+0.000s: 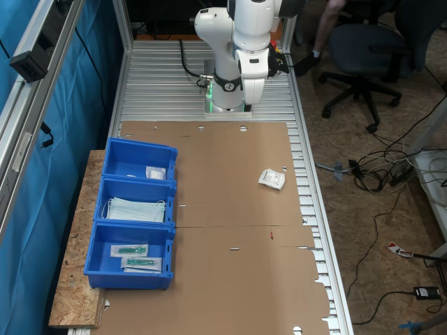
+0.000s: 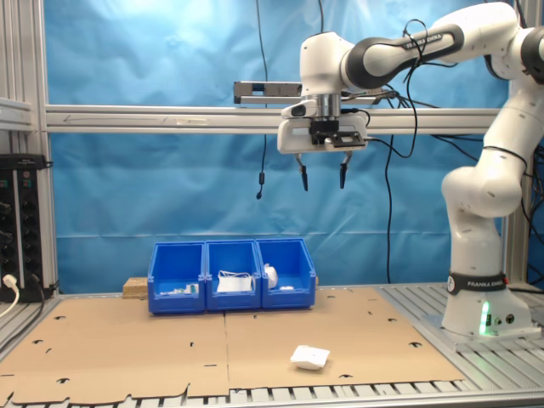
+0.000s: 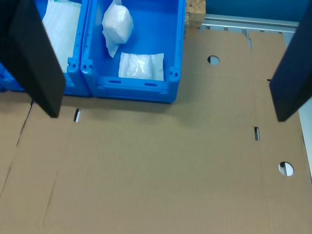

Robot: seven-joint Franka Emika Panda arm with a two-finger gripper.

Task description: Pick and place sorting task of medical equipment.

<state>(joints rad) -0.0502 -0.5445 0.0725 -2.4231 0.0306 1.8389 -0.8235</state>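
One white sachet [image 1: 272,179] lies loose on the brown cardboard [image 1: 230,230], and in the second exterior view this sachet [image 2: 309,356] sits near the front edge. Two more sachets [image 3: 141,66] [image 3: 117,22] rest in the end blue bin [image 3: 134,92]; the first exterior view shows a sachet [image 1: 155,172] in that bin [image 1: 140,160]. My gripper [image 2: 321,177] hangs high above the table, open and holding nothing. In the wrist view its dark fingers [image 3: 34,63] frame bare cardboard just in front of the bin.
The middle bin holds pale blue face masks [image 1: 136,209]; the third holds clear packets with green parts [image 1: 136,255]. The bins stand beside a chipboard slab [image 1: 73,300]. My arm's base [image 1: 227,98] is at the table's far end. An office chair [image 1: 363,49] and cables [image 1: 377,167] are beside the table.
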